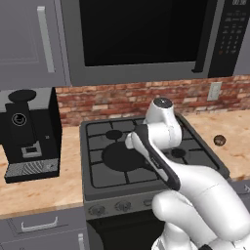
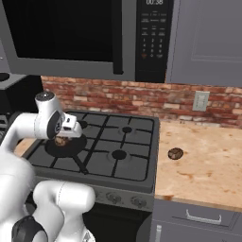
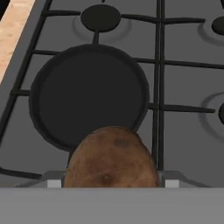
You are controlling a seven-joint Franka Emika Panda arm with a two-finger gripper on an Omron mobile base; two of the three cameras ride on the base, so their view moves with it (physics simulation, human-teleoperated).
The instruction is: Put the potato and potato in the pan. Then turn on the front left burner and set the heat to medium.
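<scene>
The pincer (image 2: 60,140) hangs over the stove and is clenched on one potato (image 3: 112,158). In the hand view this brown lump sits between the two fingertips, which show on either side of it, and in the right base view a small piece of it shows just under the white hand.

Directly below and a little ahead of the pincer lies the pan (image 3: 89,94), on the front left burner of the stove (image 1: 97,177). Its inside looks empty and dark. The potato is above the near rim of the pan, not yet touching it as far as the views let one judge. The handle of the pan (image 2: 80,165) runs back toward the front edge of the stove, under the arm.

The second potato (image 2: 176,153) is well apart from the pincer, on the wooden counter (image 2: 208,160) to the right side of the stove. It lies there alone, in the open.

So the task seems to be in its first part. Nothing is inside the pan yet, and the first potato is carried but not released. What is left, by this judgement: to lower or move forward a little and let go, to fetch the other potato from the counter, and then to turn the knob (image 1: 97,210) for the front left burner to medium. The knobs sit on the front panel, below the pincer and nearer to the base.
</scene>
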